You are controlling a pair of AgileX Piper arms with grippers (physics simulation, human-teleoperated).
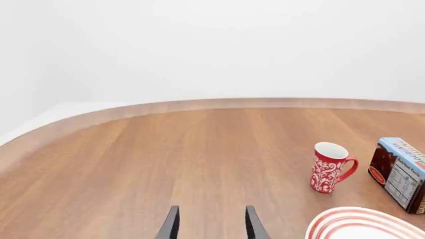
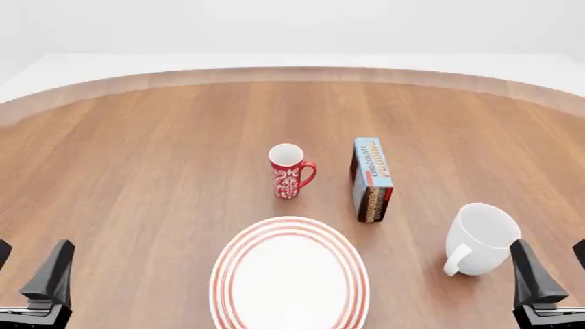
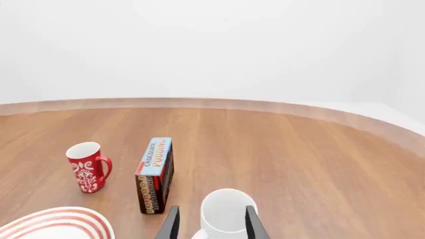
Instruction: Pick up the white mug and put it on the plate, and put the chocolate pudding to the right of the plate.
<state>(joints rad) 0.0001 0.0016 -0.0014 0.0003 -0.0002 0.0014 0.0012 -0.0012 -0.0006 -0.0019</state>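
**Mug waits at the near right, neither tool on anything**

Mug first: the white mug (image 2: 481, 238) stands upright on the bench (image 2: 146, 157) at the near right, handle turned toward the near left, well clear of the plate (image 2: 290, 277). The right tool (image 3: 211, 224) sits just on its near side, fingers (image 3: 172, 223) apart but not lined up with the mug's body, not touching it. The plate lies near centre, bare. Just beyond its far right rim the chocolate pudding (image 2: 372, 178) stands on a long edge, blue lettered face up, and to the left of that is a red floral mug (image 2: 290, 171).

Judging by this, the task is at its first step: nothing has been gripped. The next move seems to call for the right tool to advance, close on the white mug, lift it and carry it left onto the plate. The carton would then need shifting to the plate's right.

The left tool (image 1: 211, 224) hangs over bare wood at the near left, fingers apart and empty. Both tools are cut off at the front view's lower edge, as is the plate's near rim.
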